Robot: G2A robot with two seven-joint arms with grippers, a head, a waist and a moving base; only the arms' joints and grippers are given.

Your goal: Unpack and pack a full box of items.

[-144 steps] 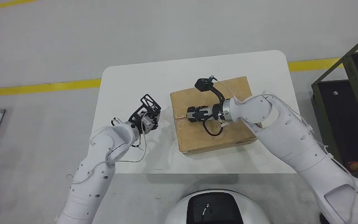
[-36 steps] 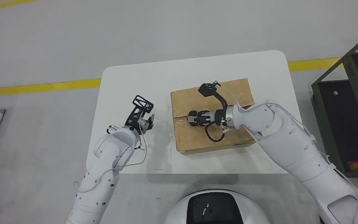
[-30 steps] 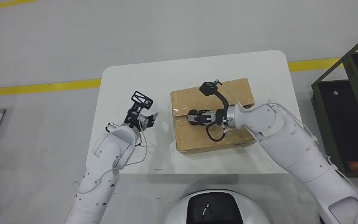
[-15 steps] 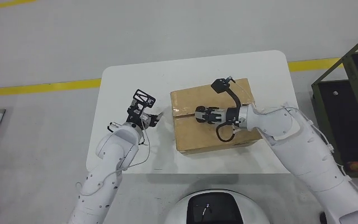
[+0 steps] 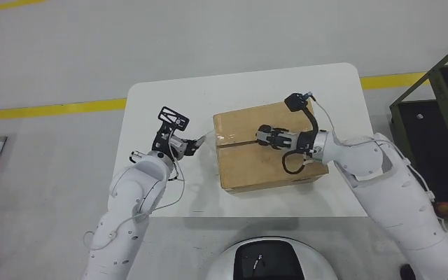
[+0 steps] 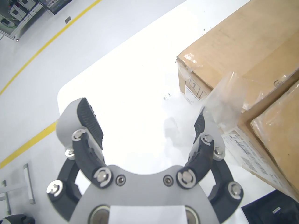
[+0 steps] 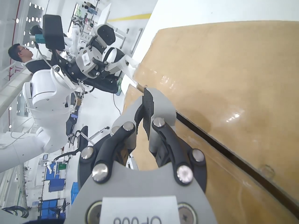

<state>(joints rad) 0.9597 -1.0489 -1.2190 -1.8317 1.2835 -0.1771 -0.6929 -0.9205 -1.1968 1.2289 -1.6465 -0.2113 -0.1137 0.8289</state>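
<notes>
A brown cardboard box (image 5: 269, 157) stands in the middle of the white table (image 5: 161, 105), its two top flaps meeting along a dark seam (image 7: 222, 148). My right gripper (image 5: 263, 134) hovers low over the box top by the seam, shut (image 7: 147, 103), with nothing seen between the pads. My left gripper (image 5: 192, 145) stands open (image 6: 144, 120) just off the box's left end. A loose flap of clear tape (image 6: 224, 99) sticks up from that end of the seam and leans against one of the left fingers (image 6: 201, 124).
The table has free room left of the box and behind it. A dark green rack (image 5: 420, 119) stands on the floor past the table's right edge. A yellow line (image 5: 63, 108) runs across the floor.
My right gripper has slid to the right along the box top, still shut. My left gripper has opened beside the box's left end, where the tape flap now touches one finger.
</notes>
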